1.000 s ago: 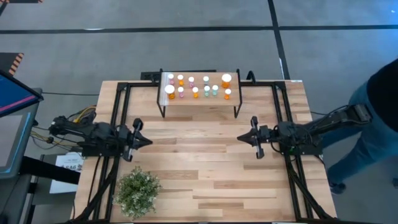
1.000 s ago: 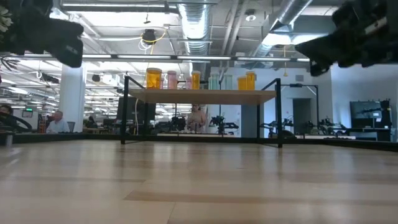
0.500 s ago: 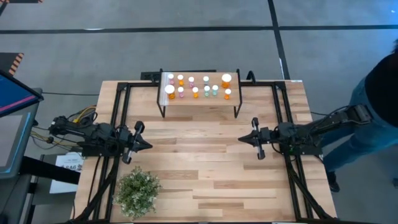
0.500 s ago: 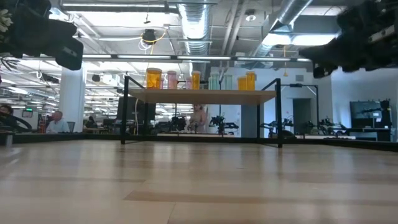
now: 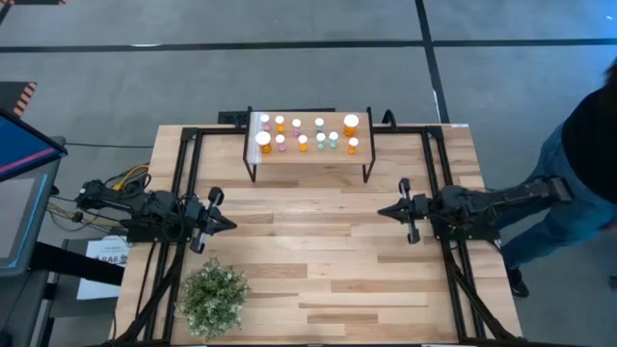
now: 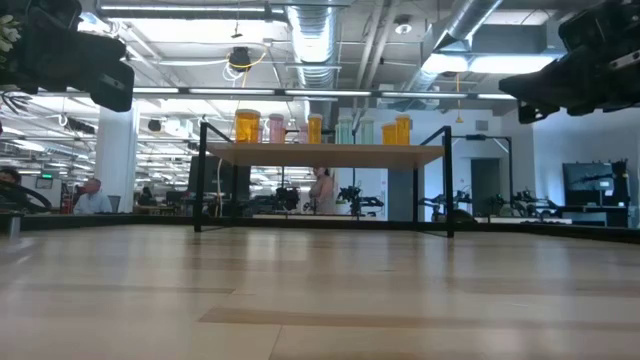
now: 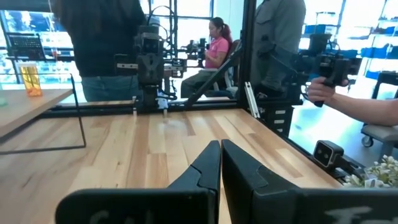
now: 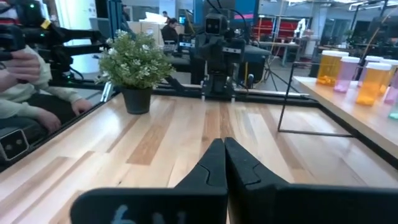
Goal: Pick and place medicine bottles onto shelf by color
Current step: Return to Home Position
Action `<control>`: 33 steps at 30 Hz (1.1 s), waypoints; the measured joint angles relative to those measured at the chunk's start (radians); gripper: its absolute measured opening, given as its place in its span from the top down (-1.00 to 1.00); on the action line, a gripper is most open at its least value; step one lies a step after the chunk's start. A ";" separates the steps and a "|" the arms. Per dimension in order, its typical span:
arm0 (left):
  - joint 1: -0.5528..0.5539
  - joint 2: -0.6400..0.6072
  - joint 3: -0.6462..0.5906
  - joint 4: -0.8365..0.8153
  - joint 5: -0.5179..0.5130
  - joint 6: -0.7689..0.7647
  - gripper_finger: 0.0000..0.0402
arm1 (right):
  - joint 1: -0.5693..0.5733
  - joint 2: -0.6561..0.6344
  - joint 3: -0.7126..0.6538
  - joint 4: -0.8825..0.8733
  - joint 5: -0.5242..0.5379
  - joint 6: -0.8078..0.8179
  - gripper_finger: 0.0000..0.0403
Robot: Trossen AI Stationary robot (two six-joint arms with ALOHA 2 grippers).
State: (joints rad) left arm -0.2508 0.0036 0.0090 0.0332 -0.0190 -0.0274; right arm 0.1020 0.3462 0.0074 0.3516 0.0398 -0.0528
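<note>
The medicine bottles (image 5: 303, 143), white-capped with orange, pink and teal bodies, stand upright in rows on the shelf (image 5: 308, 156), a small light-wood platform on black legs at the table's far middle. The low view shows them on the shelf top (image 6: 325, 153) too. My left gripper (image 5: 229, 223) hangs shut over the table's left side, pointing level toward the right. My right gripper (image 5: 379, 212) hangs shut over the right side, pointing level toward the left. Both wrist views show the fingertips (image 7: 220, 144) (image 8: 224, 142) closed together with nothing between them.
A green potted plant (image 5: 212, 297) stands at the table's near left corner. A person (image 5: 590, 145) stands beyond the right edge, and a monitor (image 5: 19, 154) sits off the left edge. Bare wood lies between the grippers and in front of the shelf.
My right gripper has drawn back a little toward the table's right edge, staying shut and level. The bottles and shelf have not moved.
</note>
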 joint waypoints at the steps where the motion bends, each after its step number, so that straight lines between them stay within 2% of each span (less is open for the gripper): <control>1: 0.000 0.000 0.000 0.000 -0.004 0.001 1.00 | 0.003 -0.029 0.000 -0.028 -0.001 0.000 0.97; 5: 0.000 0.000 -0.001 0.000 -0.004 0.001 1.00 | 0.039 -0.093 0.000 -0.089 0.004 -0.015 0.98; 13: 0.000 0.000 -0.002 0.009 -0.004 0.001 1.00 | 0.035 -0.189 -0.001 -0.160 0.009 0.019 0.97; 24: 0.000 0.000 -0.002 0.005 -0.034 -0.035 1.00 | -0.030 -0.188 -0.001 -0.288 0.012 0.088 0.90; 33: 0.000 0.000 -0.002 0.006 -0.043 -0.065 1.00 | -0.032 -0.190 -0.002 -0.291 0.012 0.122 0.90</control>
State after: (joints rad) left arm -0.2508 0.0036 0.0071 0.0391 -0.0616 -0.0928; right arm 0.0704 0.1558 0.0059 0.0605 0.0513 0.0688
